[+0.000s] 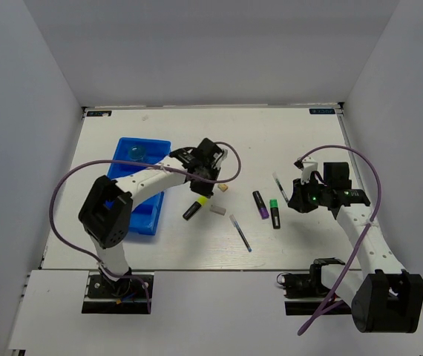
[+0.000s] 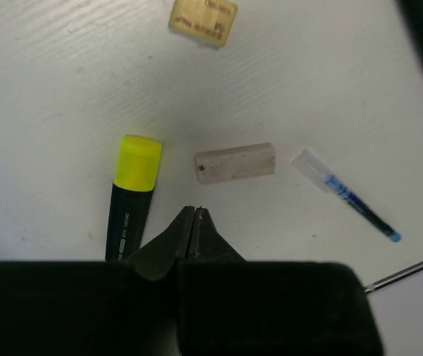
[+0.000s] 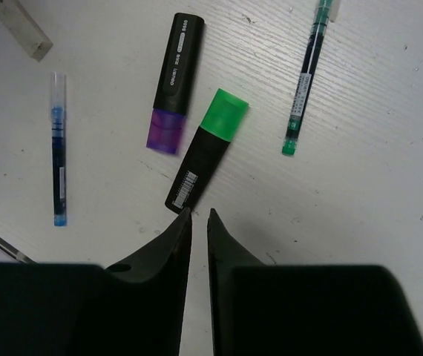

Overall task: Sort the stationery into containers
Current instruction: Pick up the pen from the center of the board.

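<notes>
Nearest to your arms' bases, the thin blue pen (image 1: 240,232) is lying slantwise on the white table (image 1: 308,133), apart from everything else. Just beyond it, your right gripper (image 3: 197,213) is hanging over the table with its jaws standing only a narrow slit apart and gripping nothing. Its tips are pointing at the black end of the green-capped highlighter (image 3: 204,163), which is lying just beside the purple-capped highlighter (image 3: 173,85) without touching it. A green pen (image 3: 306,74) is lying a little farther out, to their right. On your other side, the left gripper (image 2: 195,213) is showing its fingertips pressed together with nothing between them. It is hanging close to the gap between the yellow-capped highlighter (image 2: 131,196) and the white eraser (image 2: 235,162), touching neither as far as the wrist view is showing. The beige eraser (image 2: 203,18) is resting farther on. Under and past your left arm, the blue tray (image 1: 146,215) is running lengthwise toward the far side, and the teal jar (image 1: 136,153) is sitting in its farthest compartment.
</notes>
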